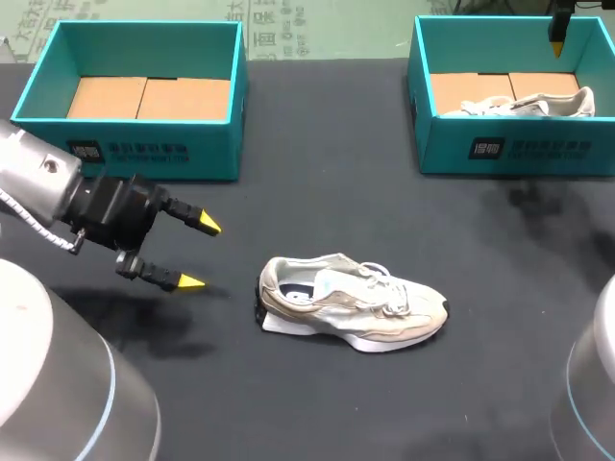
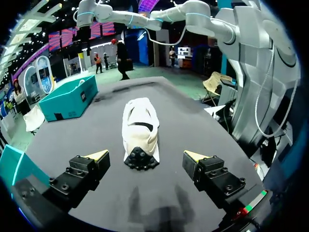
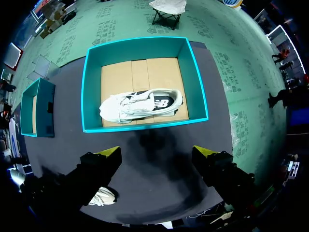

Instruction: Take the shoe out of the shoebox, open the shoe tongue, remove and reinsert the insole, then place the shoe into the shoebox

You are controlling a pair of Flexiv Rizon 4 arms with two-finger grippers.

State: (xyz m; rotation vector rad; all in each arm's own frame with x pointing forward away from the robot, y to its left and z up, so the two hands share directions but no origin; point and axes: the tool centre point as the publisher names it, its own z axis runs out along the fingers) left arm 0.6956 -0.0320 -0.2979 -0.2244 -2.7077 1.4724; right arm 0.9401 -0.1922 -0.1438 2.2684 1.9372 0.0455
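At the left stands a teal cardboard shoebox (image 1: 125, 149) showing only its brown floor, so the first step, taking the shoe out, looks done. Just in front of it the left gripper (image 1: 200, 254) hangs low over the black table mat (image 1: 317, 211), its yellow-tipped fingers spread wide and holding nothing. The cream and white lace-up sneaker (image 1: 351, 303) sits upright on its sole near the middle of the mat. Its heel faces that gripper, and it is ahead of the fingers and clear of them. Its laces look tied and the tongue closed, with the insole apparently inside. Opening the tongue, pulling and refitting the insole, and boxing the shoe all seem left to do. Further right, a second teal shoebox (image 1: 509, 144) holds another pale sneaker (image 1: 528, 104). The right gripper (image 3: 157, 154) hovers high above that box, fingers apart and empty.
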